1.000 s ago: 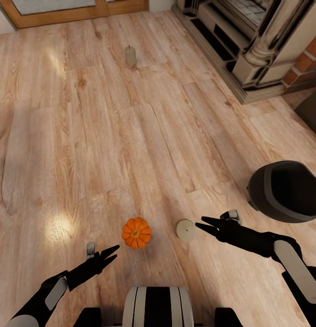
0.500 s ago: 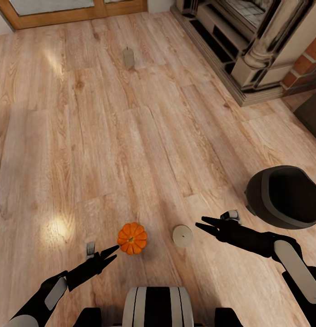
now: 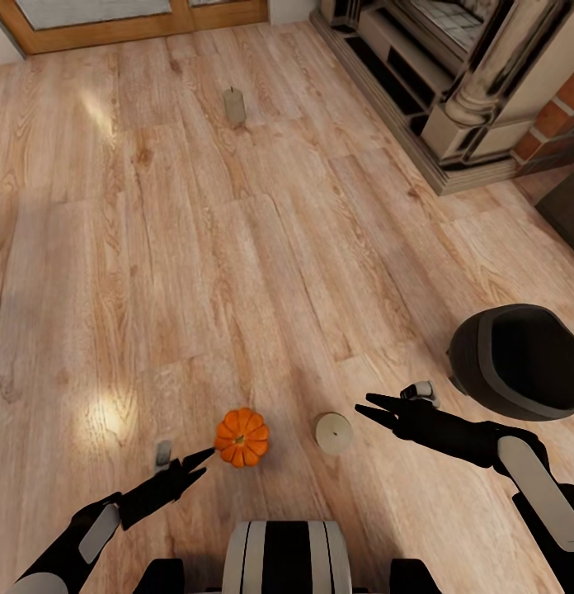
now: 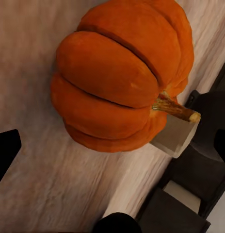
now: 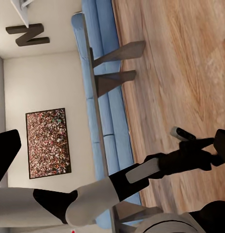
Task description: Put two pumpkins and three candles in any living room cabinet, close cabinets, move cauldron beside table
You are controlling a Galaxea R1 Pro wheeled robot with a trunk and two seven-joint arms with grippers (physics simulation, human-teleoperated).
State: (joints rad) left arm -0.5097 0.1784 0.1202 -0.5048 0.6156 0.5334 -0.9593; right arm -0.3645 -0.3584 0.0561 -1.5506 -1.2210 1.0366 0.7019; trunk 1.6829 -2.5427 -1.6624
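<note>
Floor [image 3: 237, 247]: pumpkin [image 3: 242, 437], two candles [image 3: 333, 432] [image 3: 233, 105], cauldron [image 3: 518, 360] loose, near none of its edges | left gripper [image 3: 198, 464] spread by pumpkin | right gripper [image 3: 371, 410] apparently spread, empty | stowing not begun.

Black arms [image 3: 452, 433], grey panels, pointed claws

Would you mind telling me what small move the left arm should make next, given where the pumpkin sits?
Probably ease the left gripper forward a little so its open fingers straddle the pumpkin, then close. In the head view the fingertips sit just short of it on the floor, and the pumpkin looms large in the left wrist view, but nothing is grasped yet. The right gripper hangs open near a candle.
</note>
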